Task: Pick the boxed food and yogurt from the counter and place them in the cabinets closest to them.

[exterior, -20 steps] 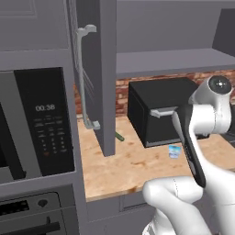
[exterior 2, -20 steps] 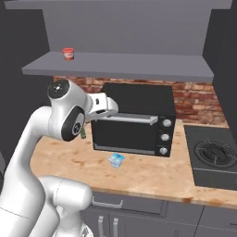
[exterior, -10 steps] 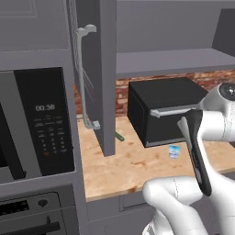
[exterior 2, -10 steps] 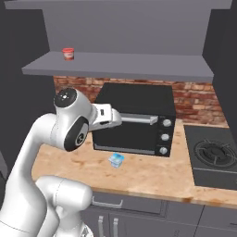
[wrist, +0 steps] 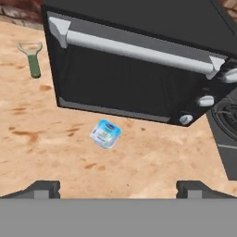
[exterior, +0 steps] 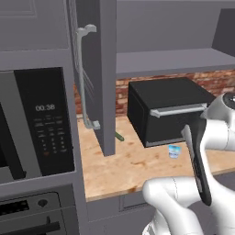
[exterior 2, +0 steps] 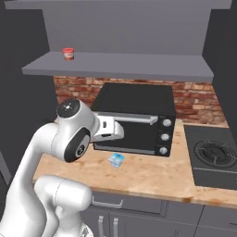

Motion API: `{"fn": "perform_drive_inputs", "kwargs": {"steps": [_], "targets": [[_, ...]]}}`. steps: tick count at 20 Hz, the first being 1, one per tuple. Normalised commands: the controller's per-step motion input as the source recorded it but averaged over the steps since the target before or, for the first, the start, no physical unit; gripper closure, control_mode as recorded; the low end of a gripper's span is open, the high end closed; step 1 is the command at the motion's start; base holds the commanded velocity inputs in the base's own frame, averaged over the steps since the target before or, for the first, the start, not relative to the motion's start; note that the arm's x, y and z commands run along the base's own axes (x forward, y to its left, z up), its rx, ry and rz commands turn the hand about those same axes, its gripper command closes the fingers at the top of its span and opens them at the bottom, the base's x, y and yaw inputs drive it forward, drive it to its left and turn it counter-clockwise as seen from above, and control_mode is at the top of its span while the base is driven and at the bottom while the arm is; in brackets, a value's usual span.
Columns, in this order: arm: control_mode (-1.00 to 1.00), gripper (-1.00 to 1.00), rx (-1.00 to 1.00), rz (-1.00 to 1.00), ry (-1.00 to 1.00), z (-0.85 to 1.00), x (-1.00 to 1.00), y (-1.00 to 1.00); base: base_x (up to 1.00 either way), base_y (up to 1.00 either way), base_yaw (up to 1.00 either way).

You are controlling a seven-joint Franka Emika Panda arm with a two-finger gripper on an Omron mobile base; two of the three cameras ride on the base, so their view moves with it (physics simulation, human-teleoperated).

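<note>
With its jaws wide apart and empty, the gripper hangs above the yogurt, which lies on the worktop just before the toaster oven, not yet picked.

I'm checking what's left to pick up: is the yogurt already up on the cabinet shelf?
No. The yogurt lies on the counter in front of the toaster oven, as the hand view shows.

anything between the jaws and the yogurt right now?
Nothing. In the hand view, only bare counter lies between the open gripper and the yogurt, which sits in front of the toaster oven.
</note>
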Motion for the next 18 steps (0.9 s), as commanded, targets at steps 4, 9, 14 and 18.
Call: {"fn": "perform_drive_inputs", "kwargs": {"steps": [4, 9, 14, 18], "targets": [[-1.0, -1.0, 0.01, -0.13, 0.02, -0.33, 0.04, 0.09, 0.0, 0.0, 0.0], [-1.0, -1.0, 0.07, -0.11, 0.02, -0.29, 0.08, 0.01, 0.0, 0.0, 0.0], [-1.0, -1.0, 0.13, -0.07, 0.06, -0.27, 0.19, 0.0, 0.0, 0.0, 0.0], [-1.0, -1.0, 0.15, -0.06, 0.07, -0.33, 0.33, 0.0, 0.0, 0.0, 0.0]]}}
